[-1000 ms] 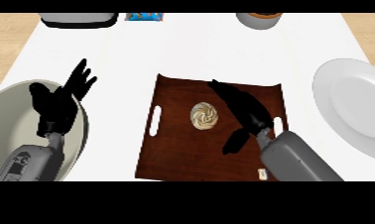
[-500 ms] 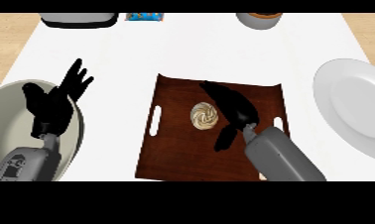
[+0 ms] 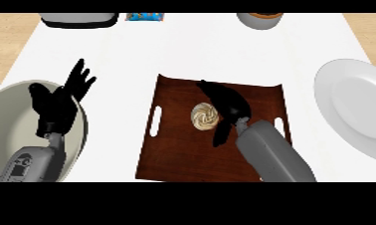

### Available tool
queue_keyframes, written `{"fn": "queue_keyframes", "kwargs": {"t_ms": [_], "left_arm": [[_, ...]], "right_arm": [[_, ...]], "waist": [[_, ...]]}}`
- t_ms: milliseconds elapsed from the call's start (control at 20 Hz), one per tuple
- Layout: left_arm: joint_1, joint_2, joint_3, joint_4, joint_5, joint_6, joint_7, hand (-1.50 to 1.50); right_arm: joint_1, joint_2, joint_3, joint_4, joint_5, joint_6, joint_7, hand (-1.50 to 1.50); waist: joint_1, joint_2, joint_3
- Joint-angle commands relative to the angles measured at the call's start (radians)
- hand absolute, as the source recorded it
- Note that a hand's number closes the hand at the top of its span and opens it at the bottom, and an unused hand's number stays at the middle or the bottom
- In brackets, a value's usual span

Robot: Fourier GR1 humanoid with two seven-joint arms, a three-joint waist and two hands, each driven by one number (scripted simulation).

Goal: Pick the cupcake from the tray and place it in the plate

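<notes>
A cupcake point(image 3: 205, 116) with swirled cream frosting sits near the middle of the dark brown tray point(image 3: 176, 154). My right hand point(image 3: 228, 103) lies over the tray just right of the cupcake, fingers stretched along its far side and thumb hanging at its near side; the hand is open and not closed on it. The white plate point(image 3: 349, 102) lies at the right edge, cut off by the view. My left hand point(image 3: 58, 104) rests open at the left, fingers up, above a grey bowl.
A large grey bowl point(image 3: 15, 114) sits at the left edge under my left forearm. Along the back stand a grey container point(image 3: 79, 19), a blue packet point(image 3: 144, 17) and a small grey bowl point(image 3: 260, 20).
My right hand has slid left across the tray and now sits against the cupcake's right side. The left hand has shifted slightly up and right.
</notes>
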Motion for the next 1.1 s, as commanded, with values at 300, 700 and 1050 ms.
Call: {"fn": "queue_keyframes", "kwargs": {"t_ms": [300,700,1050], "left_arm": [[-0.003,-0.013,0.033,-0.023,-0.025,-0.032,0.021,0.00],[0.033,-0.068,0.008,-0.079,-0.065,-0.014,0.043,0.00],[0.009,-0.080,0.030,0.005,-0.088,0.016,0.008,0.00]], "right_arm": [[-0.021,0.064,0.038,0.068,0.063,0.027,-0.113,1.50],[-0.052,0.065,0.009,0.110,0.060,-0.102,-0.107,1.50],[0.275,-0.160,-0.040,-0.280,0.117,-0.124,-0.098,1.50]], "waist": [[0.002,0.000,0.000],[0.007,0.000,0.001],[-0.031,-0.006,0.000]]}}
